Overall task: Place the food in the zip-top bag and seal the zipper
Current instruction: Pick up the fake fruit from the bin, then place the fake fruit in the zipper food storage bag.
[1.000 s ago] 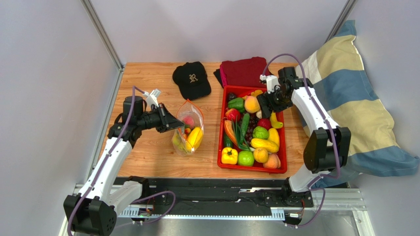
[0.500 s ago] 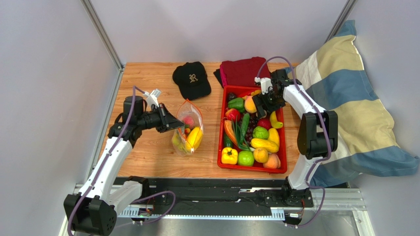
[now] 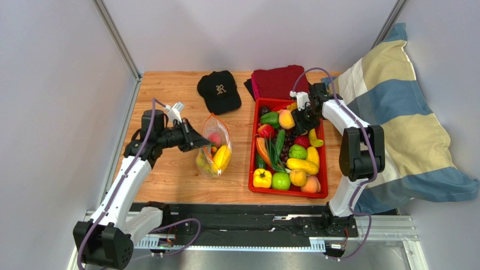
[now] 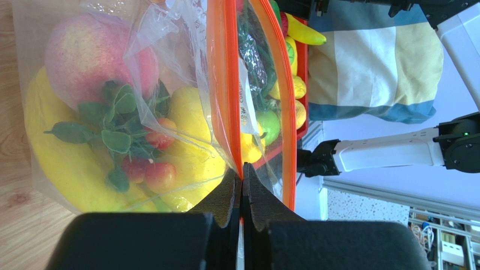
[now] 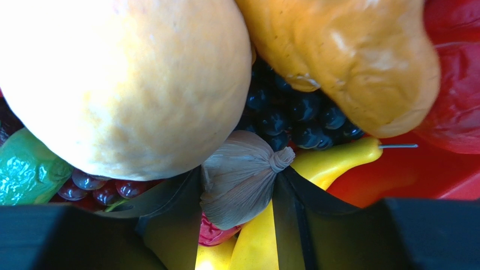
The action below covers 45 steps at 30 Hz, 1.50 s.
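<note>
The clear zip-top bag (image 3: 216, 147) stands on the wood table, left of the tray, mouth open. In it lie a yellow fruit (image 4: 62, 163), a pink-red fruit (image 4: 90, 56) and small red pieces with green leaves (image 4: 152, 169). My left gripper (image 3: 201, 143) is shut on the near orange zipper strip (image 4: 231, 112), pinched between the pads (image 4: 225, 197). My right gripper (image 3: 300, 125) is down in the red tray (image 3: 252, 163). Its fingers (image 5: 169, 214) press both sides of a grey-white garlic bulb (image 5: 239, 177), beside a pale yellow-orange fruit (image 5: 124, 79), dark grapes (image 5: 293, 115) and a yellow banana (image 5: 332, 160).
The tray holds several more toy fruits and vegetables. A black cap (image 3: 220, 90) and a dark red folded cloth (image 3: 279, 81) lie at the back of the table. A striped pillow (image 3: 405, 129) lies right of the tray.
My right gripper has moved left and down into the tray's far end, among the fruit, and now sits round the garlic bulb. The left gripper and the bag have stayed still.
</note>
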Each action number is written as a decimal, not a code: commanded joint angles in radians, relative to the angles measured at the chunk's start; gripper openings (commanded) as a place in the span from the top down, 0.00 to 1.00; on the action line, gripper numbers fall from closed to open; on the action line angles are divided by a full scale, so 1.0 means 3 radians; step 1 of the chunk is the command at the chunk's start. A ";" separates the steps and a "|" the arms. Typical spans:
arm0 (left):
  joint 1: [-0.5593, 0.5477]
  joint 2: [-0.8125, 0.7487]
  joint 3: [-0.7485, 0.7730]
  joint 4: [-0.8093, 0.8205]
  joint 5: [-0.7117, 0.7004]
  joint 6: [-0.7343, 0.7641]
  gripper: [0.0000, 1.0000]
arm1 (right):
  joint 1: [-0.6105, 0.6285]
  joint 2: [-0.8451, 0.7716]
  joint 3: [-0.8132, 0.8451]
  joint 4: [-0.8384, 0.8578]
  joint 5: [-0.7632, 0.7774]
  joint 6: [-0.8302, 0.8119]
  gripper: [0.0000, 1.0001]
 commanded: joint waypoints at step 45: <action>0.0122 -0.0104 -0.0040 0.0732 0.0014 -0.1101 1.00 | 0.2234 -0.0527 0.1800 -0.0067 -0.0595 0.0865 0.02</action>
